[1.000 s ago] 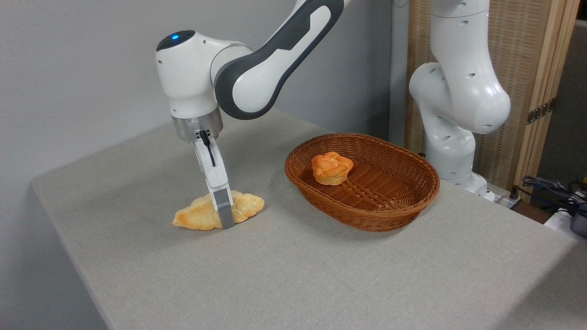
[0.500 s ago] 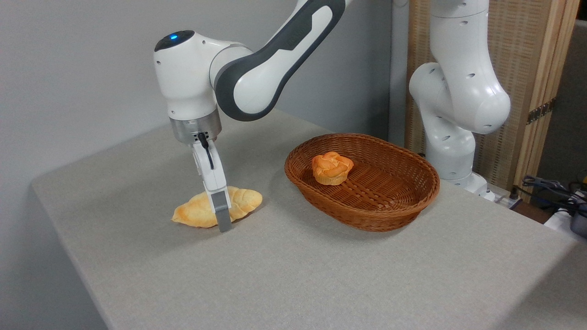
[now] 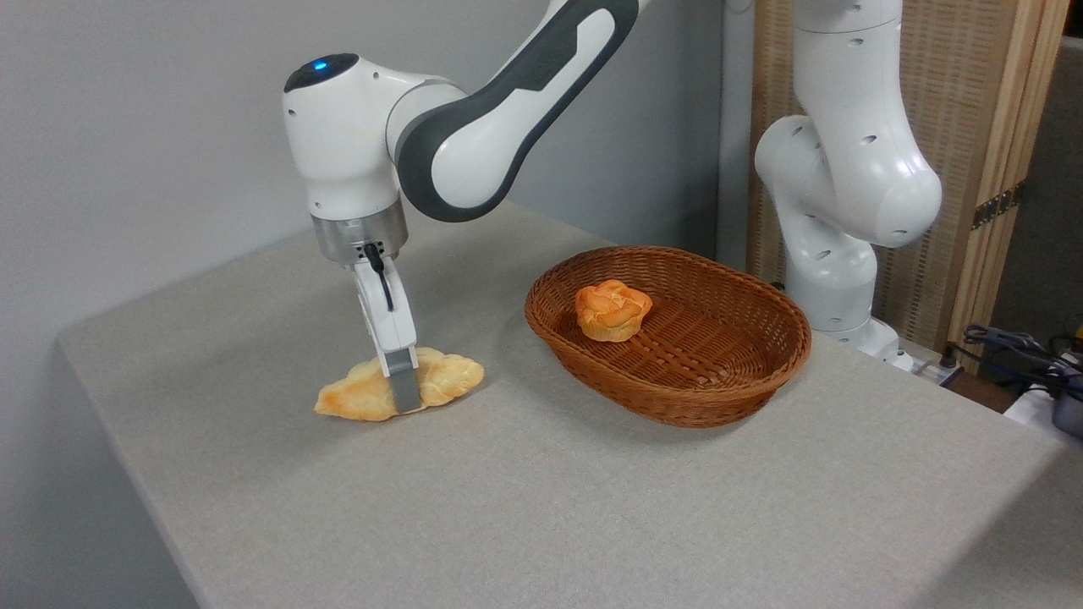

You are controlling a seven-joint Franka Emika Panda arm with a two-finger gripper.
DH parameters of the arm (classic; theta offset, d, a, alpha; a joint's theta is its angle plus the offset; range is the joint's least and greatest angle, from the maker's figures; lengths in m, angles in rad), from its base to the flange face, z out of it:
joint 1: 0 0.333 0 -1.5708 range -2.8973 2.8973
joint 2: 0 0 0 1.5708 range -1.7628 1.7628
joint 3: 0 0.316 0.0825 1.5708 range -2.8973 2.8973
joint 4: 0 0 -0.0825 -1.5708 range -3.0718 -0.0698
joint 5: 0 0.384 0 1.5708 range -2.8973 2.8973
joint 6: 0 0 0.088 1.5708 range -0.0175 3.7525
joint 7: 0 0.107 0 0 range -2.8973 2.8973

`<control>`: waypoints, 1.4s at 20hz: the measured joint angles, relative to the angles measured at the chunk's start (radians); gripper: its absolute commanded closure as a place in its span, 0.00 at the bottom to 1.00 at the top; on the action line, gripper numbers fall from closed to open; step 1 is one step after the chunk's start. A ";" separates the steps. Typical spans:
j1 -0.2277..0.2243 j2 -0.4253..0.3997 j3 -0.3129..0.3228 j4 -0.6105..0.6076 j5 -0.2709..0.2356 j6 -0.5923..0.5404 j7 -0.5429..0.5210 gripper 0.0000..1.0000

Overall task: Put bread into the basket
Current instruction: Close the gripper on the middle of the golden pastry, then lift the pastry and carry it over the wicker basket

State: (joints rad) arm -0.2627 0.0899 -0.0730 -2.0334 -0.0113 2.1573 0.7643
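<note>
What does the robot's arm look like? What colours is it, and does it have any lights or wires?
The arm is glossy white with rounded, chunky joints and dark grey panels along it. A small blue light glows on top of the wrist. Below that sits a silver metal ring, with a short black cable running down. The gripper is slim and white, ending in grey fingertips.

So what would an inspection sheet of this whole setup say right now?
Surface: grey cloth-covered table, level.
Job's things: bread on the table, left of the basket, apart from it.
Clutter: small orange bun lying inside the basket.
End effector: end effector straddles the bread; only the near finger shows, so closure cannot be told.
Cables: black cable at the wrist; cables at far right.
Surroundings: grey wall, wooden screen.
</note>
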 measured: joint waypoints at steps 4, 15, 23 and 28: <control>0.000 -0.042 0.000 0.017 -0.017 -0.006 -0.006 0.77; 0.001 -0.269 0.047 0.024 -0.037 -0.538 -0.077 0.67; 0.003 -0.333 0.110 -0.101 -0.034 -0.731 0.032 0.00; 0.003 -0.335 0.109 -0.145 -0.024 -0.731 0.123 0.00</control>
State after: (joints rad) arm -0.2594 -0.2450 0.0365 -2.1786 -0.0352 1.4260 0.8871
